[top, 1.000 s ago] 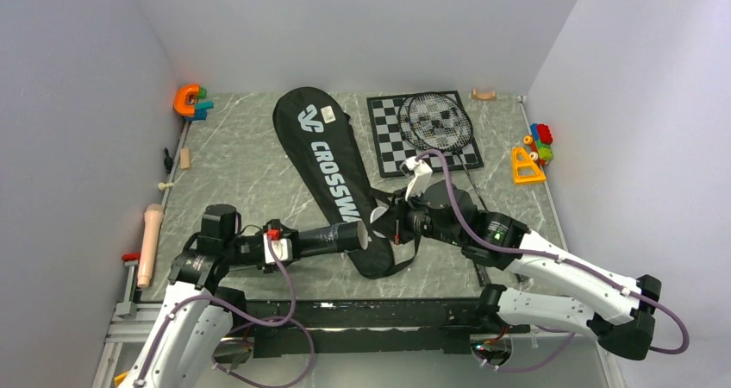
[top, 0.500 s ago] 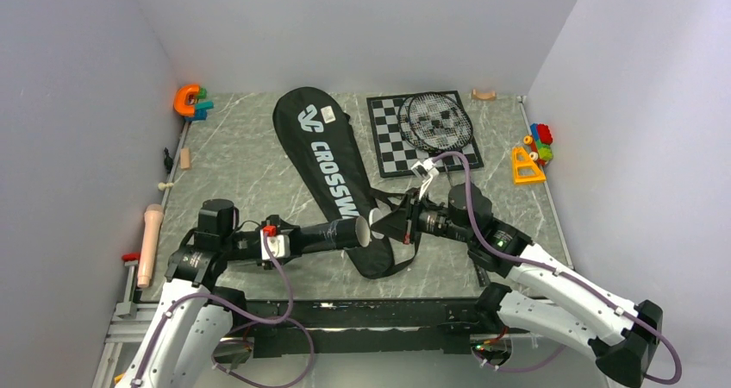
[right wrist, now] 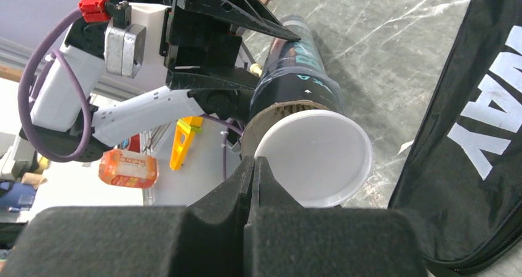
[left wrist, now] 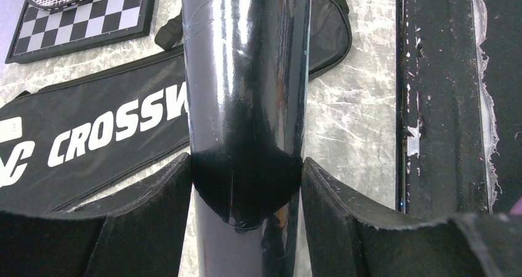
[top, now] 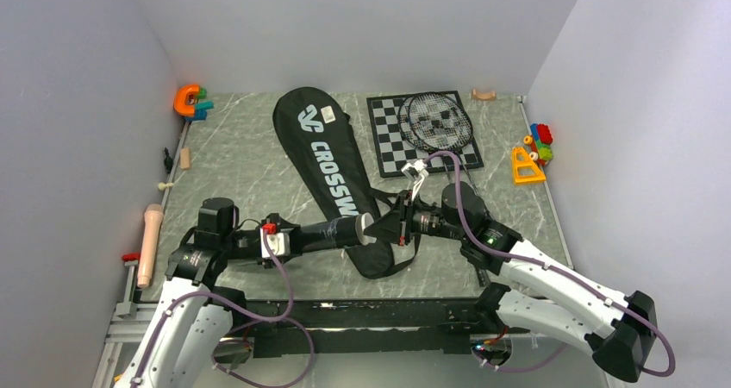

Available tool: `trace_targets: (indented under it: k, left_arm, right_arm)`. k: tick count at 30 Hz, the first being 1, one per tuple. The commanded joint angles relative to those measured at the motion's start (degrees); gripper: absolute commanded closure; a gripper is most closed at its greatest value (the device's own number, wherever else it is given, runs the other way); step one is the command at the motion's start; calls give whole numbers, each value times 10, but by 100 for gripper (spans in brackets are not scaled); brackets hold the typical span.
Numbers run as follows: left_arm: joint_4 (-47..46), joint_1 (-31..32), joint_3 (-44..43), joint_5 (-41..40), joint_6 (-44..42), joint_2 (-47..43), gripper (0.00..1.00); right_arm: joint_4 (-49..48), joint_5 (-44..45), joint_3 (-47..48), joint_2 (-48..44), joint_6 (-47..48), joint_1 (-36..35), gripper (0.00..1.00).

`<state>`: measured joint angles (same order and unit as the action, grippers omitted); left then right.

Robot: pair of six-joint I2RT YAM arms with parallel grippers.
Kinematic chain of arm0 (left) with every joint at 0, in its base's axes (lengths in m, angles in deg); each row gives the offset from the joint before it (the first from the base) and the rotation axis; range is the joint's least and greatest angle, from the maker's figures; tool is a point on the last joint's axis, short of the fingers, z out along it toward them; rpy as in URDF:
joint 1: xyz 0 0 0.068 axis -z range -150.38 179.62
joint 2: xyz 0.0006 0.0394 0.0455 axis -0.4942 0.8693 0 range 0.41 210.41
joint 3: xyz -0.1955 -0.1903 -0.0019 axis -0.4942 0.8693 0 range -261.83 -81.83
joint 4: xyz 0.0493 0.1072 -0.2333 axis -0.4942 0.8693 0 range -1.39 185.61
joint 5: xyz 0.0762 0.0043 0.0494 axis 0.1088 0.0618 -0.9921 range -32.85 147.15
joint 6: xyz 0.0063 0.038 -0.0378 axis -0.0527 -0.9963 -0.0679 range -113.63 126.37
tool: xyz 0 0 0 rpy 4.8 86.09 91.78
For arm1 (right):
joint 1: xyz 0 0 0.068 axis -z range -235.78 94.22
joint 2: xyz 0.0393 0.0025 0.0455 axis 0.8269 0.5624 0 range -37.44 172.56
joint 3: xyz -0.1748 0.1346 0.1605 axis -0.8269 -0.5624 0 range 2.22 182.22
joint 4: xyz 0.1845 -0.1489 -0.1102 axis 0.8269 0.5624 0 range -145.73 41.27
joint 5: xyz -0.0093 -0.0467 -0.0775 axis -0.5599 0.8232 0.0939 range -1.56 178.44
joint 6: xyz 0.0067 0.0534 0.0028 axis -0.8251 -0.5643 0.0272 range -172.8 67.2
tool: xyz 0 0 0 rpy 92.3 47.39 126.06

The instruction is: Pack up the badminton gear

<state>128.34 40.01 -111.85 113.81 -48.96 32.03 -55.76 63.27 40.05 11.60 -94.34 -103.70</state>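
Note:
My left gripper (top: 284, 241) grips the long dark tube (top: 332, 233) and holds it level above the table, its open end pointing right. In the left wrist view the tube (left wrist: 246, 104) sits between both fingers of that gripper (left wrist: 246, 163). My right gripper (top: 379, 227) is shut, its tips pinching the white round lid (right wrist: 314, 157), which is held slightly askew at the tube's end (right wrist: 294, 74). The black CROSSWAY bag (top: 328, 168) lies flat beneath them. Two rackets lie on the chessboard (top: 392, 142). No shuttlecocks show.
Orange and blue toys (top: 191, 101) sit at the back left, a yellow triangle toy (top: 527, 165) and bricks at the right wall. A wooden roller (top: 151, 241) lies along the left edge. A black rail (left wrist: 437, 104) runs along the near table edge.
My right gripper has turned and moved slightly left, bringing the lid in its shut tips up to the tube's end. The left arm has kept the tube almost still.

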Motion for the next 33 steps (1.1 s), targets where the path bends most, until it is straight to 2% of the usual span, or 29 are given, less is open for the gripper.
trace_targets:
  k: [1,33]
  left_arm:
    - [-28,2,-36,26,-5,9,100]
    - [-3,2,-25,24,-38,-1,100]
  right_arm:
    - [-34,-23,5,3,-4,1,100]
    - [-101,-66,-9,37,-17,2,100]
